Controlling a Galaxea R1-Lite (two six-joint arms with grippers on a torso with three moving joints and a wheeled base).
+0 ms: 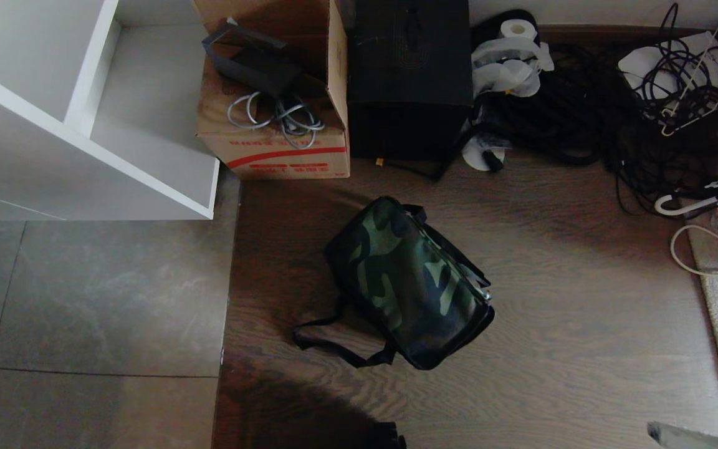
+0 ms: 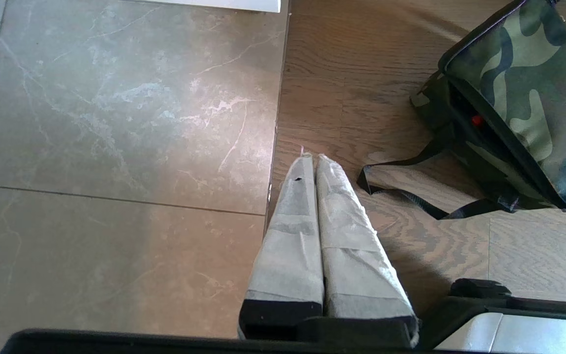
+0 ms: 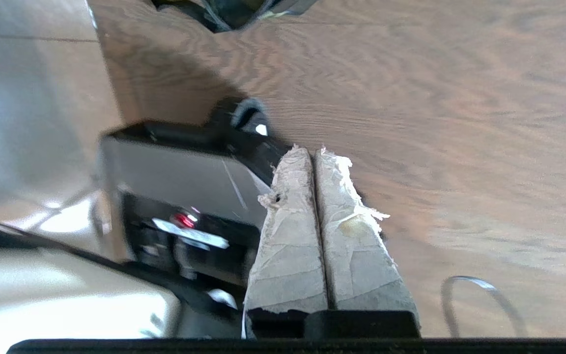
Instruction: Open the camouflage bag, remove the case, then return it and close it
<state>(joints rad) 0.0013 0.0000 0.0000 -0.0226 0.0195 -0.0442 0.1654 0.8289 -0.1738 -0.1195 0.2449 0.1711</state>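
**Q:** Where does the camouflage bag (image 1: 409, 284) lie?

**A:** On the brown wood floor (image 1: 583, 299), mid-scene, its black strap (image 1: 334, 346) trailing toward the near left. Its top flap lies down over the body. In the left wrist view a small red spot shows in the dark gap under the flap's edge; the case itself cannot be made out.

**Q:** And the grippers?

**A:** The left gripper (image 2: 312, 157) hangs over the seam between grey tile (image 2: 116, 123) and wood, near left of the bag, padded fingers pressed together on nothing. The right gripper (image 3: 312, 150) hovers above bare wood beside the robot's own base, well apart from the bag, fingers likewise together and empty.

**Q:** What lies beyond?

**A:** Far of the bag stand a tall black box (image 1: 409, 81) and, to its left, a cardboard box (image 1: 272, 93) holding cables. A white shelf unit (image 1: 85, 112) fills the far left; tangled black cables (image 1: 646, 112) crowd the far right.
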